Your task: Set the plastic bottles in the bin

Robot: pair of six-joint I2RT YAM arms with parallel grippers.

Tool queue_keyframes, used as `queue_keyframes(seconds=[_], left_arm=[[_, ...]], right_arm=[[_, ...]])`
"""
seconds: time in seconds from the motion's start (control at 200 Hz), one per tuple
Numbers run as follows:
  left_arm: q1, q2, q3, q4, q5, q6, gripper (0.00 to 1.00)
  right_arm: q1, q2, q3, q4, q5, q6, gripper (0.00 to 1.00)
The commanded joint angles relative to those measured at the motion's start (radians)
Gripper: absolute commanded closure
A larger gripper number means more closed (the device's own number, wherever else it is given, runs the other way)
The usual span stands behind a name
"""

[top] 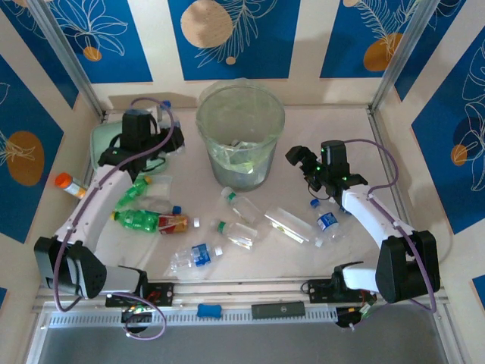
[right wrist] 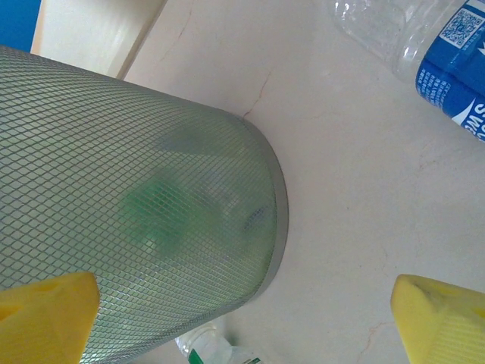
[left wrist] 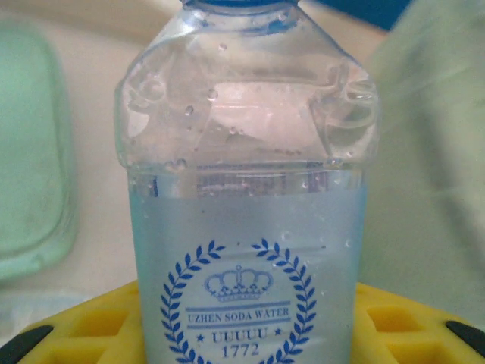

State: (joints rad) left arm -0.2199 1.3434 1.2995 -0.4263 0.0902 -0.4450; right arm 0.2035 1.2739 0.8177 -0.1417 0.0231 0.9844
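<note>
A clear soda-water bottle (left wrist: 246,189) with a blue crest and blue cap stands between my left gripper's yellow fingers (left wrist: 83,326), which press its sides. This left gripper (top: 168,139) is at the back left, beside the bin (top: 241,114), shut on that bottle (top: 164,114). The right gripper (top: 298,158) hovers open just right of the bin's mesh wall (right wrist: 129,189), nothing between its fingertips (right wrist: 443,318). Several bottles lie on the table: two green ones (top: 139,220), a red-orange labelled one (top: 175,223), clear ones (top: 236,232) and blue-labelled ones (top: 327,221).
A mint green case (top: 106,144) lies behind the left gripper, and an orange-capped vial (top: 67,183) sits by the left wall. Some bottles rest inside the bin. A blue-labelled bottle (right wrist: 455,68) and a green-labelled bottle (right wrist: 220,353) lie near the right gripper.
</note>
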Motion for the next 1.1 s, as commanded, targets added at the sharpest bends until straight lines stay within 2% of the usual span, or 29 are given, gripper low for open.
queue_keyframes(seconds=[0.0,0.19,0.385,0.645,0.895,1.096], left_arm=[[0.005,-0.007,0.113,0.032,0.110,0.104,0.54],[-0.012,0.074,0.280,0.102,0.268,0.128,0.55],[-0.069,0.186,0.443,0.057,0.338,0.203,0.55],[-0.170,0.366,0.698,-0.160,0.330,0.330,0.55],[-0.220,0.555,0.927,-0.355,0.328,0.345,0.55],[-0.255,0.630,0.988,-0.428,0.301,0.367,0.55]], right_arm=[[0.006,0.011,0.022,0.006,0.010,-0.014,0.01],[0.008,0.019,0.024,0.016,0.002,-0.009,0.01],[0.009,-0.002,0.020,-0.003,0.010,-0.015,0.01],[0.005,-0.050,0.005,-0.030,0.034,-0.024,0.01],[0.003,-0.086,-0.009,-0.050,0.046,-0.026,0.01],[-0.001,-0.113,-0.018,-0.067,0.058,-0.031,0.01]])
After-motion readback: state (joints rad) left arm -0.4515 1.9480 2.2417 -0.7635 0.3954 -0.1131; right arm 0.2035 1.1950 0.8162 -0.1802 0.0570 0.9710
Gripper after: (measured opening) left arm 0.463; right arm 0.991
